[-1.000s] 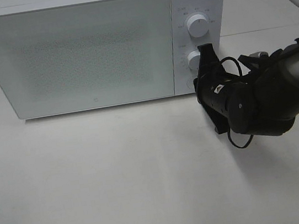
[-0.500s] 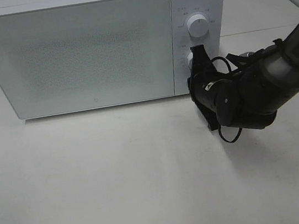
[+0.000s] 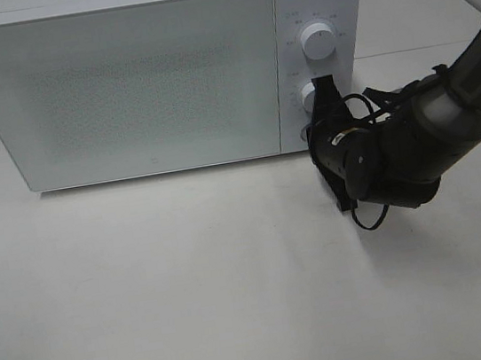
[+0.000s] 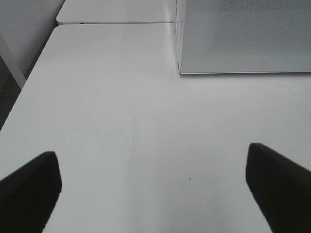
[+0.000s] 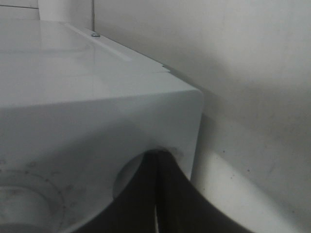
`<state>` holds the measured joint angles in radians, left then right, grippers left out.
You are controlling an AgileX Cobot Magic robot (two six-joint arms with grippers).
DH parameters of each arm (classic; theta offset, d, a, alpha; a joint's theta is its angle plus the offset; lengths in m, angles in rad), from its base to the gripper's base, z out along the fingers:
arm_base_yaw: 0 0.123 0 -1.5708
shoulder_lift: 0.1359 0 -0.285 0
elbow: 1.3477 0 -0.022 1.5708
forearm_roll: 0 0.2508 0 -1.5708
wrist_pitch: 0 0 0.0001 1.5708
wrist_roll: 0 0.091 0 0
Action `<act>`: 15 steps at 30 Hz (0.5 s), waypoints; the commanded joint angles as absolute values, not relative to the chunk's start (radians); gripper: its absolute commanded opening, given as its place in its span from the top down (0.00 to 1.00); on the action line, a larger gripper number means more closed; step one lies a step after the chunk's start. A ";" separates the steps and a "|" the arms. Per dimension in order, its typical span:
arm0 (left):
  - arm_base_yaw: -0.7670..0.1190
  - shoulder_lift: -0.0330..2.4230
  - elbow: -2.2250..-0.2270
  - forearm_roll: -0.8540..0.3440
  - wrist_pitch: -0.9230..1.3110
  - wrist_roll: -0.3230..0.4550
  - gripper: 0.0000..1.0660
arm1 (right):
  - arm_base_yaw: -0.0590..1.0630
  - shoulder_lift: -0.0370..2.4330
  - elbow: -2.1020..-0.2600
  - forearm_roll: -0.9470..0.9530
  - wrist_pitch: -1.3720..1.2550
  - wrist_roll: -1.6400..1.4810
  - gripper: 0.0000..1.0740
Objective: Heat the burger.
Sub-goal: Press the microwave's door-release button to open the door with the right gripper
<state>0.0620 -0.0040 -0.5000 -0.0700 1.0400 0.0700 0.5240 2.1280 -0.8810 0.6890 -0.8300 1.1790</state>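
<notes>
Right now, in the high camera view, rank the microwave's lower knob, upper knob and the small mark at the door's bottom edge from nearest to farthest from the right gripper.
1. Lower knob: just beside the right gripper, on the control panel.
2. Upper knob: higher on the same panel.
3. Small mark: far to the left, at the door's bottom edge.

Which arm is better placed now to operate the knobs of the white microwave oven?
Right. The shut black right gripper sits at the white microwave oven's control panel, beside the lower round white knob. The open left gripper hangs over the white table, away from that panel.
</notes>
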 commanded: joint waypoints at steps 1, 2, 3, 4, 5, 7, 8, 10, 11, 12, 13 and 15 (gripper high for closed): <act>0.062 -0.025 -0.498 -0.069 1.039 0.070 0.08 | 0.512 2.123 -0.913 0.682 -0.952 1.166 1.00; 0.062 -0.025 -0.498 -0.069 1.039 0.070 0.08 | 0.512 2.123 -0.928 0.682 -0.960 1.166 1.00; 0.062 -0.025 -0.498 -0.069 1.039 0.070 0.08 | 0.512 2.123 -0.936 0.682 -0.961 1.166 1.00; 0.062 -0.025 -0.498 -0.069 1.039 0.070 0.08 | 0.512 2.123 -0.936 0.682 -0.961 1.166 1.00; 0.062 -0.025 -0.498 -0.069 1.039 0.070 0.08 | 0.512 2.125 -0.954 0.682 -0.966 1.166 1.00; 0.062 -0.025 -0.498 -0.069 1.039 0.070 0.08 | 0.512 2.129 -0.973 0.682 -0.981 1.166 1.00; 0.062 -0.025 -0.498 -0.069 1.039 0.070 0.08 | 0.512 2.132 -0.980 0.682 -0.995 1.166 1.00; 0.062 -0.025 -0.498 -0.069 1.039 0.070 0.08 | 0.512 2.135 -0.996 0.682 -1.037 1.166 1.00; 0.062 -0.025 -0.498 -0.069 1.039 0.070 0.08 | 0.512 2.135 -1.004 0.682 -1.057 1.166 1.00; 0.062 -0.025 -0.498 -0.069 1.039 0.070 0.08 | 0.512 2.141 -1.021 0.682 -1.092 1.162 1.00; 0.062 -0.025 -0.498 -0.069 1.039 0.070 0.08 | 0.512 2.141 -1.021 0.682 -1.092 1.162 1.00; 0.062 -0.025 -0.498 -0.069 1.039 0.070 0.08 | 0.512 2.145 -1.034 0.681 -1.109 1.155 1.00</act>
